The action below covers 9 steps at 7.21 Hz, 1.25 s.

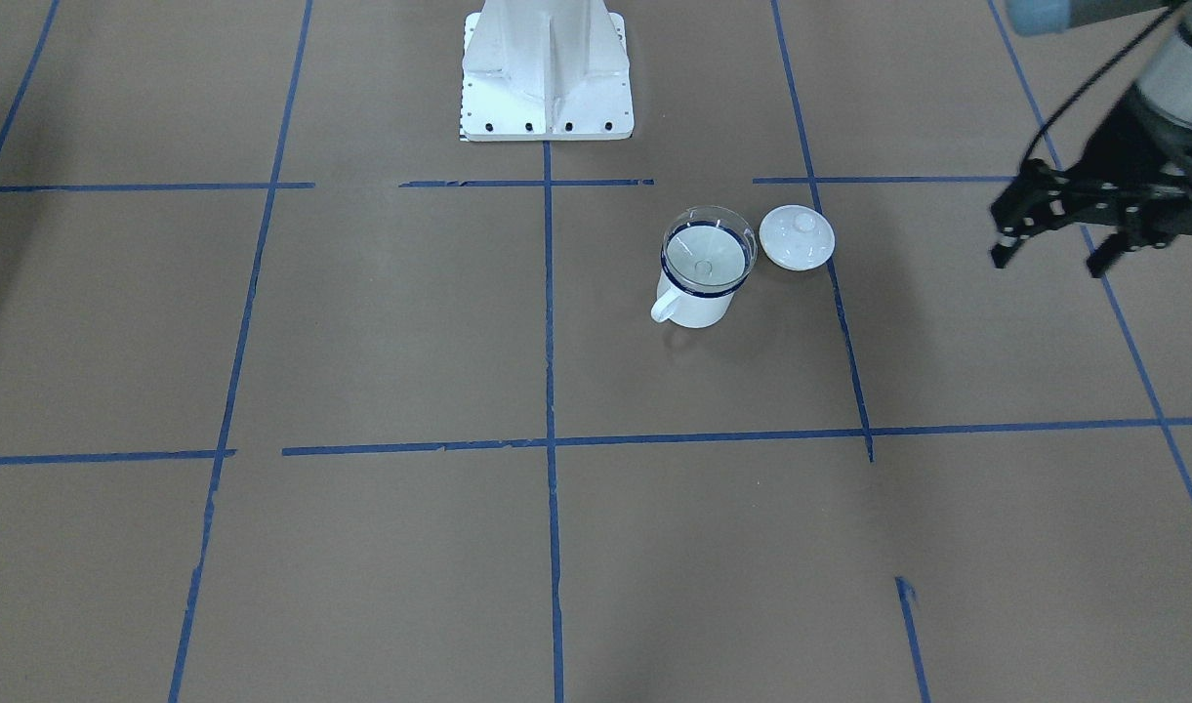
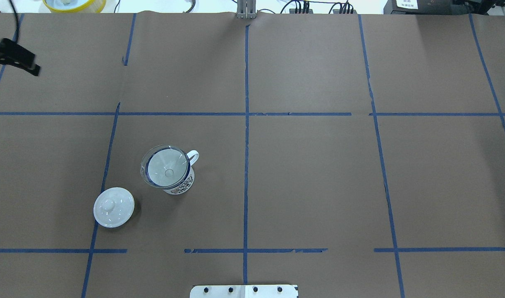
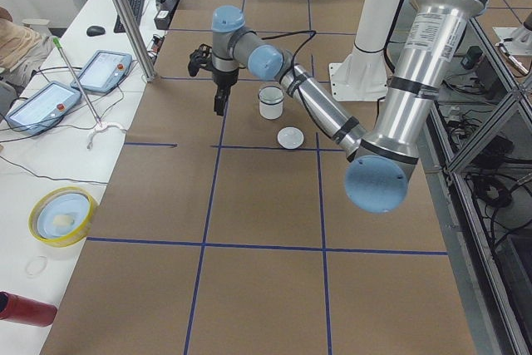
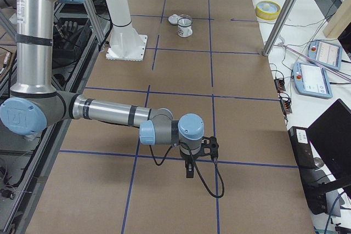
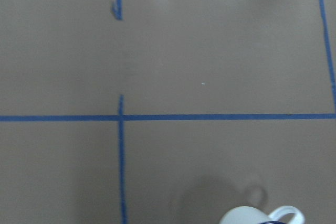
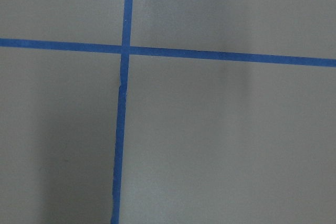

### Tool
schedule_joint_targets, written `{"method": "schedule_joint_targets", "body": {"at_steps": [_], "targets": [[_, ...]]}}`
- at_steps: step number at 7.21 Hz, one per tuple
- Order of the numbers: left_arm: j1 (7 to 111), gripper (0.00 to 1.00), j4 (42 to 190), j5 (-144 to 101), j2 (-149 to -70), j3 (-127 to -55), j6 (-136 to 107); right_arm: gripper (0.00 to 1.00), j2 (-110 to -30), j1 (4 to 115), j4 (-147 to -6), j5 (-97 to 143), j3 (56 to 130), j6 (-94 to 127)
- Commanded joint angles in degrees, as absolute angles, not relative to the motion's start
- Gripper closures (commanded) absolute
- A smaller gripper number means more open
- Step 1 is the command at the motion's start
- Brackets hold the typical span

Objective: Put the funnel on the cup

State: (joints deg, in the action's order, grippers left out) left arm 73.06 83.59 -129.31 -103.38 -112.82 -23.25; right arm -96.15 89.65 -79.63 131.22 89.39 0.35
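The clear funnel (image 1: 708, 249) sits upright in the mouth of the white mug (image 1: 698, 305) with the dark blue rim, spout down inside it. Both also show in the overhead view: the funnel (image 2: 165, 166) and the mug (image 2: 181, 185). My left gripper (image 1: 1052, 256) is open and empty, raised well off to the side of the mug, apart from it. Both of its fingers (image 2: 29, 66) show at the overhead view's top left edge. My right gripper (image 4: 189, 168) shows in the exterior right view, far from the mug (image 4: 185, 27). It is open.
A white round knobbed lid (image 1: 797, 236) lies on the table beside the mug, also in the overhead view (image 2: 113, 207). The robot's white base (image 1: 547, 78) stands at the table's edge. A yellow bowl (image 3: 62, 215) and a red bottle (image 3: 25, 309) lie beyond the brown paper.
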Motion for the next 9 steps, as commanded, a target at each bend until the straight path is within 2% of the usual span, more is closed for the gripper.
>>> {"method": "schedule_joint_targets", "body": {"at_steps": [1, 3, 9], "targets": [[87.4, 0.0, 84.1, -132.5, -97.5, -101.2, 0.9, 0.0, -96.2, 89.6, -79.6, 131.2, 89.4, 0.4], [88.4, 0.0, 84.0, -132.7, -91.0, -98.4, 2.2, 0.0, -96.2, 89.6, -79.6, 131.2, 89.4, 0.4], [88.5, 0.0, 83.9, -132.7, -90.2, -95.7, 2.8, 0.0, -96.2, 89.6, -79.6, 131.2, 89.4, 0.4]]}}
